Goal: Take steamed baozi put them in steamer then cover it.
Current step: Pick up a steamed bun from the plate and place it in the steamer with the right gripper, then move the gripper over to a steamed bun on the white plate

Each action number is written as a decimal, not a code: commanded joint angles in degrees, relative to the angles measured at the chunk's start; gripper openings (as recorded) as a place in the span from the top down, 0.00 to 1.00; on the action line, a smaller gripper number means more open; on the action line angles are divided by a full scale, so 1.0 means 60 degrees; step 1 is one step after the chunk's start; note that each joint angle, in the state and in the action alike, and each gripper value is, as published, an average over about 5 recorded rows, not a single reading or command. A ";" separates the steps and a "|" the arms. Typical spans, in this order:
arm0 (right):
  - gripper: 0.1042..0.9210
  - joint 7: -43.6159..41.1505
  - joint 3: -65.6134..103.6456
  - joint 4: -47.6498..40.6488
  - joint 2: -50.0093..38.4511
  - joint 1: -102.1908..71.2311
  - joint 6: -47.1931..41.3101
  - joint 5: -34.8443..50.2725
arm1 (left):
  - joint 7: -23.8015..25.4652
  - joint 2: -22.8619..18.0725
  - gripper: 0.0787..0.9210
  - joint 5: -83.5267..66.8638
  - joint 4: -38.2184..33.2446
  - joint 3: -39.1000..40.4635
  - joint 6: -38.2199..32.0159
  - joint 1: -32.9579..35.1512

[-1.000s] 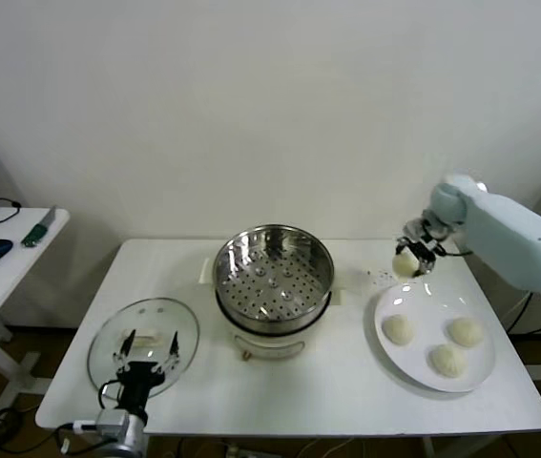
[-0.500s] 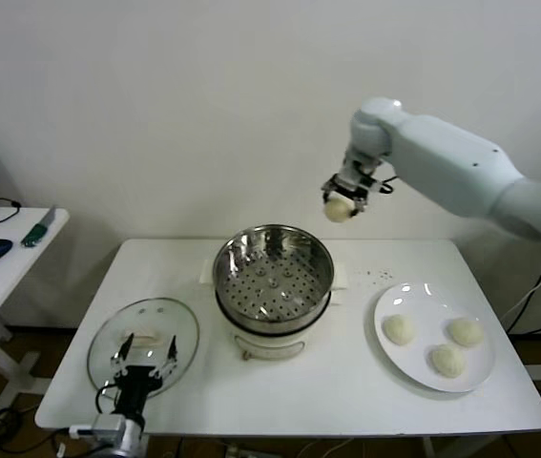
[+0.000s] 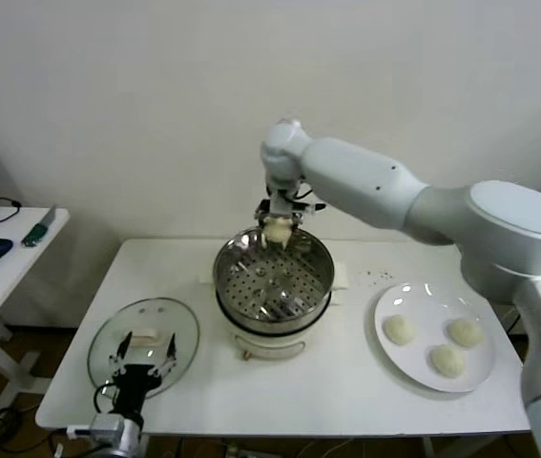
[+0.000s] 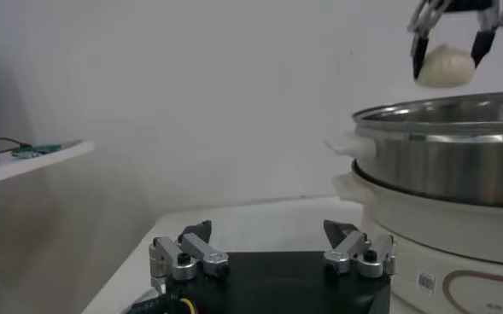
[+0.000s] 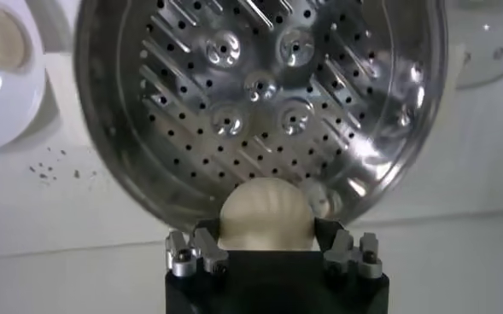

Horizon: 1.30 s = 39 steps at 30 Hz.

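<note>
A: Where's the right tool [image 3: 278, 232] now?

B: Above the far rim of the steamer [image 3: 273, 278], clamped on one steamed baozi [image 3: 277, 229], which hangs clear of the perforated floor.

A: How should it be set down?

B: I'd bring it inward over the holes and go low before the fingers part, so it doesn't roll. Three buns wait on the white plate [image 3: 404, 358].

A: And the left tool [image 3: 143, 367]?

B: Spread apart, idle over the glass cover [image 3: 108, 336] on the worktop [image 3: 346, 391].

Right end effector [image 5: 268, 252] holds 1 baozi [image 5: 265, 215] above the steamer [image 5: 260, 94].
</note>
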 commanded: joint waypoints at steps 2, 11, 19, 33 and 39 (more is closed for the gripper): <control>0.25 0.0083 0.0081 -0.0156 0.0564 -0.0740 0.0346 -0.1006 | 0.0000 -0.0006 0.12 0.0015 -0.0007 -0.0022 -0.0003 0.0037; 0.21 0.0191 0.0086 -0.0598 0.0628 -0.1091 0.0321 -0.1050 | -0.0007 0.0001 0.12 -0.0033 0.0116 -0.0081 -0.0026 0.0059; 0.14 0.0269 0.0146 -0.0836 0.0667 -0.1239 0.0328 -0.1260 | -0.0028 -0.0033 0.12 -0.0084 0.0060 -0.0079 0.0067 0.0027; 0.12 -0.0025 0.0758 -0.0245 0.0059 -0.0511 0.0153 -0.0233 | -0.0043 -0.0028 0.12 -0.0109 0.0137 -0.0068 0.0019 0.0110; 0.12 -0.0053 -0.0481 0.0625 -0.1231 0.0794 -0.1569 0.3396 | -0.0044 0.0002 0.12 -0.0141 0.0001 -0.0037 0.0031 0.0160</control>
